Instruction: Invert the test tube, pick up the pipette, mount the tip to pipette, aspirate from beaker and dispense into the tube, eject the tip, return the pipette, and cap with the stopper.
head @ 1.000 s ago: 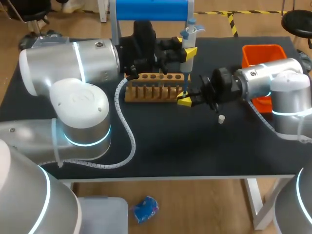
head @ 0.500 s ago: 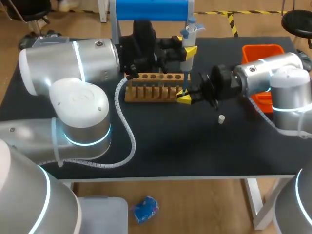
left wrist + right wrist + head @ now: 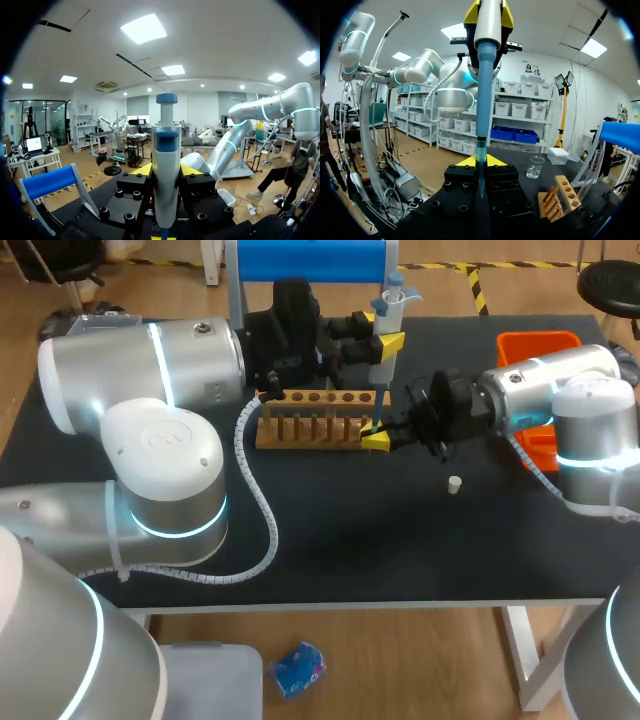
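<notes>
Mounting the tip on the pipette looks to be the step in hand. The left hand [image 3: 389, 343] is clamped on the pipette [image 3: 385, 332] and holds it upright above the right end of the wooden rack [image 3: 318, 420], plunger uppermost. Its long blue shaft [image 3: 482, 95] points straight down. The right hand [image 3: 375, 439] comes in level from the right, directly beneath. It is closed on the disposable tip [image 3: 480, 150], of which only the upper end shows above its yellow tips. The shaft runs down into that end.

The coming move turns on this line: tip and pipette share one upright axis, the tip below and the pipette above. By my judgement any withdrawal must go straight along that axis. The left arm carries the pipette, so parting them falls to either arm.

The white stopper [image 3: 454, 484] lies loose on the bench [image 3: 330, 540] just in front of the right arm, nearer to it than to the left. The beaker [image 3: 535, 167] stands apart, beyond the rack.

Against a second ago, the right hand has crept closer under the pipette, so less of the blue shaft shows between the two. The pipette itself has barely shifted.
</notes>
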Robot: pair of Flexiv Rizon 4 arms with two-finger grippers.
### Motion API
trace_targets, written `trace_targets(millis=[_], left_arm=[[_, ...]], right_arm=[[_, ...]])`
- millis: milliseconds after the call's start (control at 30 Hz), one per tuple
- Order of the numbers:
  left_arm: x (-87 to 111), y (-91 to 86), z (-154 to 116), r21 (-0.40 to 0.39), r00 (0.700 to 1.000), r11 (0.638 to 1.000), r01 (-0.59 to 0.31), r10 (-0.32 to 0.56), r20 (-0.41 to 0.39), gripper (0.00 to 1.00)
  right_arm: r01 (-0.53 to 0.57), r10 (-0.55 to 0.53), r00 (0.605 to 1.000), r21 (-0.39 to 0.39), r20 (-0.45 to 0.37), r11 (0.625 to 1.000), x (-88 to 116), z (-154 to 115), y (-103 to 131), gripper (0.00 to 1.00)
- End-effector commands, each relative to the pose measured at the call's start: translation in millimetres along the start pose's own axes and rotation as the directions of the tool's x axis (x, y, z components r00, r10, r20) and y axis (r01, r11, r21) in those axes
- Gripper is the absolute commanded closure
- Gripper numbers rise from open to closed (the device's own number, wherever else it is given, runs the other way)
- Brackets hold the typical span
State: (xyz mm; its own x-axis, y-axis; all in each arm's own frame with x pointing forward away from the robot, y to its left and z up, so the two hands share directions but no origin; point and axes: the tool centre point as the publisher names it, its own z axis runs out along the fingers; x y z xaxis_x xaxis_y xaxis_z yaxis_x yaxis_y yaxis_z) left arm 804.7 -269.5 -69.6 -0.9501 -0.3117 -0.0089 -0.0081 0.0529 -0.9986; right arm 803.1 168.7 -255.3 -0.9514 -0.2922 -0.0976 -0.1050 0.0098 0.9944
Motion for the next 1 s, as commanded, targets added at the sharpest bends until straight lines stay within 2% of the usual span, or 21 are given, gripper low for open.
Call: trace_targets(millis=[33, 600, 1000], left_arm=[[0.6, 6.0, 0, 0.002, 1.000, 1.000, 0.001, -0.001, 0.001, 1.00], [0.6, 6.0, 0, 0.002, 1.000, 1.000, 0.001, -0.001, 0.001, 1.00], [0.6, 6.0, 0, 0.002, 1.000, 1.000, 0.001, -0.001, 0.001, 1.00]], right_arm=[[0.001, -0.001, 1.000, 0.002, -0.003, 1.000, -1, -3, 7, 1.00], [0.033, -0.033, 0.999, 0.016, -0.019, 0.999, -7, -1, 18, 1.00], [0.039, -0.039, 0.999, 0.007, -0.013, 0.999, -2, -2, 25, 1.00]])
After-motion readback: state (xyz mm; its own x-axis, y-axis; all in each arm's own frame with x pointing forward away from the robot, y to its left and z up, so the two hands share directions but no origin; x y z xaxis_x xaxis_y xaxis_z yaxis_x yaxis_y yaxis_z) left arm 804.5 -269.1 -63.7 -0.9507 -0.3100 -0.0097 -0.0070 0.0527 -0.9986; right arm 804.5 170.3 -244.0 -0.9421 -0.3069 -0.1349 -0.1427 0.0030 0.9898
